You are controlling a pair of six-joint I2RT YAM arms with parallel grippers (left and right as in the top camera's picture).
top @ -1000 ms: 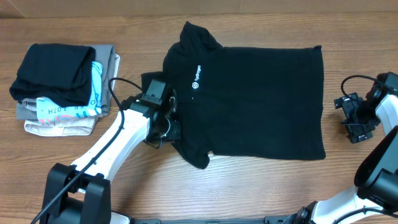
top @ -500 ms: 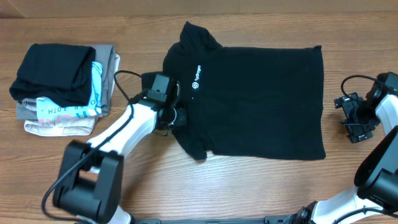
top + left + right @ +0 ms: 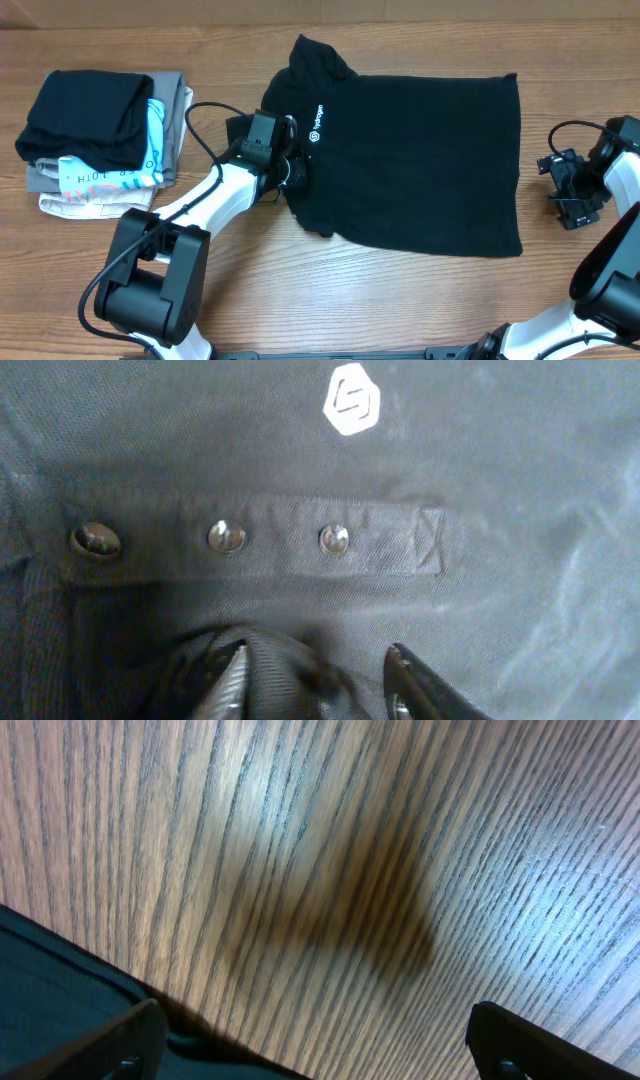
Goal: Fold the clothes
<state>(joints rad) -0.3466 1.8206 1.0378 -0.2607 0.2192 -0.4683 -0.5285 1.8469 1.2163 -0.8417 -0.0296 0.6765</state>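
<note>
Shirt: black short-sleeved shirt of soft fabric [image 3: 420, 160], flat on the brown wooden table [image 3: 420, 300], collar to my left, hem to my right.
Change: in the last second my left gripper [image 3: 315, 660] drew the near sleeve a little inward, toward the white logo [image 3: 352, 400]. First sleeve fold is not laid yet.
Left gripper: opening around bunched black fabric just below the metal snap buttons [image 3: 227, 536].
Right gripper [image 3: 565, 190]: fingers spread, holding nothing, over wood beside the hem.
Containers: none seen. Stack of folded garments [image 3: 100, 140] far left, well apart.
</note>
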